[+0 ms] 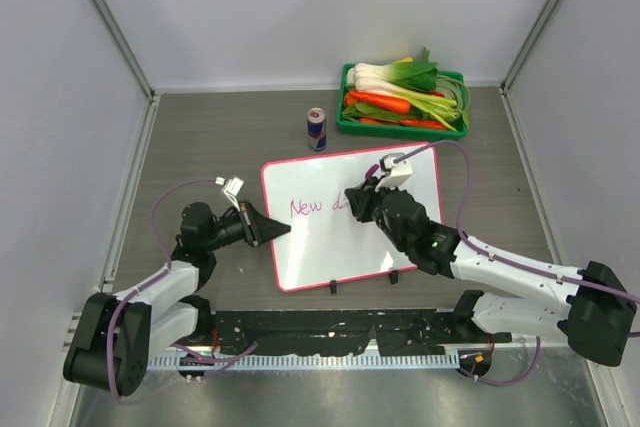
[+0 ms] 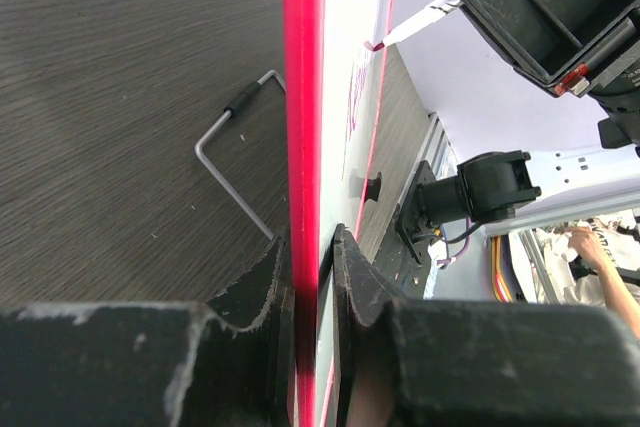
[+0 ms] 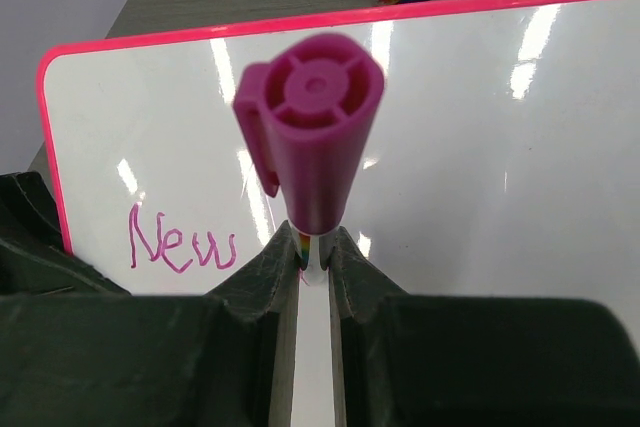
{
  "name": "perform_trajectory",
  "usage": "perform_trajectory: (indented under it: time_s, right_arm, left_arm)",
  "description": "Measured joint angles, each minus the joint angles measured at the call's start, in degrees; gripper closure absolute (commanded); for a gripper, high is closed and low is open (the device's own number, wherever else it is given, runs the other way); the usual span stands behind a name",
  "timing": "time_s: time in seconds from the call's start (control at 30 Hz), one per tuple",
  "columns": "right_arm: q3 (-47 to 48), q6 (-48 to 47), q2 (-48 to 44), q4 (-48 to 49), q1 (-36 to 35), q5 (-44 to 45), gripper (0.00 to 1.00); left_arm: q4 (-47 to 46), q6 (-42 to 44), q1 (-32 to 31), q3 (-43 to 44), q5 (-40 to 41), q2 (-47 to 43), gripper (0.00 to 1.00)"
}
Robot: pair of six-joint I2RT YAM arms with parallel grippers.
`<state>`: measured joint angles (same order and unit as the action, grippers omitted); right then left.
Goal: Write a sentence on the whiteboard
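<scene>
Our left end effector [image 1: 278,230] pinches the frame of the whiteboard [image 1: 330,247], mid-tabletop [image 1: 200,137]. It looks light, stiff and slick, so we judge it best held there. Our right end effector [image 1: 362,199] clamps a purple marker [image 3: 310,137].

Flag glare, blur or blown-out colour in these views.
Right wrist: glare streaks across the whiteboard, none over the sentence, which reads sharp; the close marker is slightly soft. Left wrist: left gripper in the foreground blurred, board's frame oversaturated. Top external: even light, soft shadows, writing tiny.
</scene>
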<state>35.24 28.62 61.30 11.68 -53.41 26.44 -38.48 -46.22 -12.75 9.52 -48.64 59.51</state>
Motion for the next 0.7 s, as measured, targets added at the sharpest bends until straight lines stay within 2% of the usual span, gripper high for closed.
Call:
perform_trajectory:
  time_s: [0.7]
  right_arm:
    - [2.43, -2.32, -0.87, -0.72, 1.95, 0.96, 0.99]
  left_arm:
    - [-0.07, 0.07, -0.04, 0.00, -0.02, 0.00, 1.00]
